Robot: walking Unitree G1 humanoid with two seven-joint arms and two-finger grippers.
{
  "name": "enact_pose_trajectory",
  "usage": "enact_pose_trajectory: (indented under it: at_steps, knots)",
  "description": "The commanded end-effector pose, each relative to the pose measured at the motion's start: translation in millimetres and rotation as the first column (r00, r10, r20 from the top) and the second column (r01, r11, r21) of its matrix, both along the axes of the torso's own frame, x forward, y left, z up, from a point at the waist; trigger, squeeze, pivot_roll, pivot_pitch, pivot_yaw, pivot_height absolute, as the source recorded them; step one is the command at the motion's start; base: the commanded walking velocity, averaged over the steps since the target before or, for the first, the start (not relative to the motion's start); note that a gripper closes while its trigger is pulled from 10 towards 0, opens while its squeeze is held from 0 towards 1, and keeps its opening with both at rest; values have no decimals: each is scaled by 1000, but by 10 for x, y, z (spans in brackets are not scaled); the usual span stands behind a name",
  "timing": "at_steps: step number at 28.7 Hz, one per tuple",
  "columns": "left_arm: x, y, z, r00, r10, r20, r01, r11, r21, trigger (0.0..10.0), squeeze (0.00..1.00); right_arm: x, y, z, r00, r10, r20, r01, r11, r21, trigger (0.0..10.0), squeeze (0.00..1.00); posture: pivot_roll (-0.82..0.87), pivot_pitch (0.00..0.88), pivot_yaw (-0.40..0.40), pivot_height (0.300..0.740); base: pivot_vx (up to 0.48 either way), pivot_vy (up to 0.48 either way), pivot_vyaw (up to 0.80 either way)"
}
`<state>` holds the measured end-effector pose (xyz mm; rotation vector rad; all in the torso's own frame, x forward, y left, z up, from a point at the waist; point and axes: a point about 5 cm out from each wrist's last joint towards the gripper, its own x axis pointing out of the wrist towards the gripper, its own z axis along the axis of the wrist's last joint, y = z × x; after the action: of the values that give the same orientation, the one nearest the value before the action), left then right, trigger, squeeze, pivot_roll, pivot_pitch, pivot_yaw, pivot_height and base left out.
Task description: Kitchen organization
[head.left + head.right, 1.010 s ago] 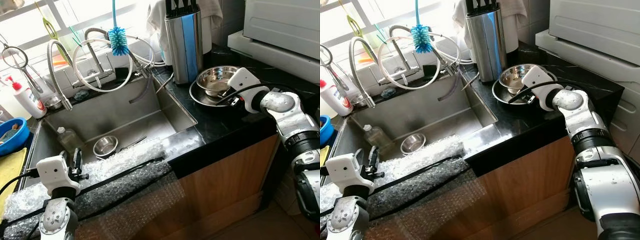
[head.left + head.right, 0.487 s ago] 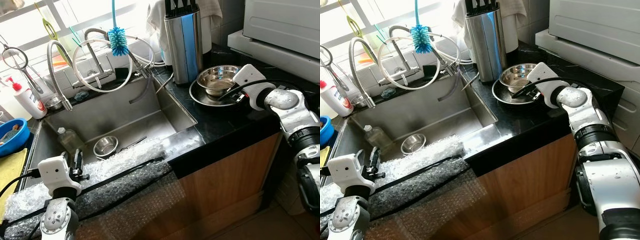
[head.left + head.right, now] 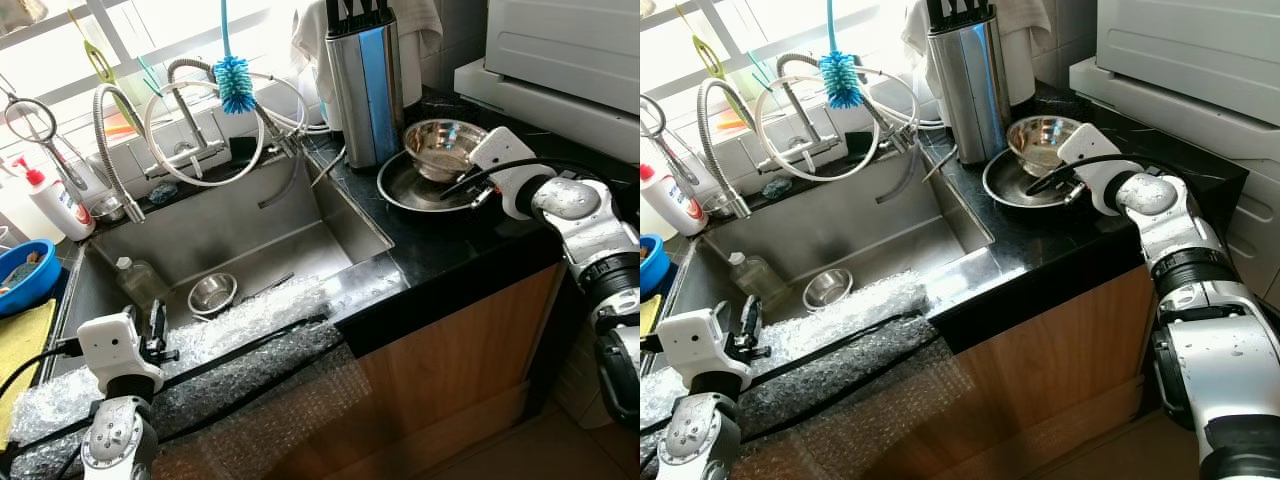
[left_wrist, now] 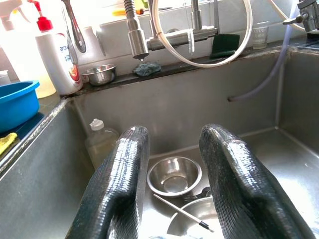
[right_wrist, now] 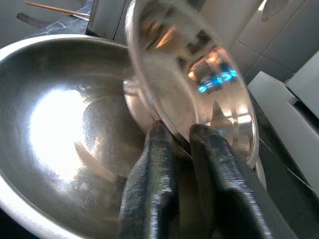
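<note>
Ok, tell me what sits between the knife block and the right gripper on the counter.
In the left eye view, the steel bowl pinched by the right gripper, tilted over the steel plate, stands beside the knife block.

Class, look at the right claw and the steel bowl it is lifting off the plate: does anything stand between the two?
Nothing visible does: the right claw already pinches the rim of the tilted steel bowl, above the plate.

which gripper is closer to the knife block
Right. The right gripper grips a steel bowl on the counter just beside the knife block; the left gripper hangs over the sink's front edge.
</note>
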<state>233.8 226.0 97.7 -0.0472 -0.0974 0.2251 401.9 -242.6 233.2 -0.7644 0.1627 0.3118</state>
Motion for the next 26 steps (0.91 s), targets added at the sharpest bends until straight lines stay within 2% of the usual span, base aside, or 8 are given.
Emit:
enact_pose_trajectory:
  at_steps: [1,7,14,18,19,20,24,26]
  knots:
    - [5,36,-41,999,7,-36,-7,1000,9,10000,0,27,88,17,1000,18,11,-18,999,28,0,0,-145,0,255,740,0,0,0]
    - [5,36,-44,999,10,-36,-10,1000,9,10000,0,31,99,20,1000,18,17,-18,999,35,0,0,-145,0,255,740,0,0,0]
    - [2,39,-49,999,21,-35,-21,1000,3,10000,0,49,211,78,996,51,69,-55,997,55,0,0,-144,0,253,740,0,0,0]
    - [-4,40,-48,999,24,-32,-24,1000,0,10000,0,48,283,170,988,79,135,-87,995,52,0,0,-143,0,249,740,0,0,0]
    - [-6,41,-48,999,26,-32,-26,1000,-1,10000,0,42,323,201,983,98,156,-106,994,40,3686,0,-141,0,248,740,0,0,0]
    - [-10,40,-48,999,27,-31,-27,1000,-2,10000,0,28,387,245,974,128,187,-135,991,25,10000,0,-140,0,246,740,0,0,0]
    - [-13,39,-47,999,28,-30,-28,1000,-2,10000,0,0,482,287,962,162,219,-173,985,30,10000,0,-137,0,244,740,0,0,0]
    - [-22,44,-50,999,30,-31,-30,1000,-4,10000,0,-134,673,310,935,230,270,-235,972,-14,10000,0,-136,0,242,740,0,0,0]
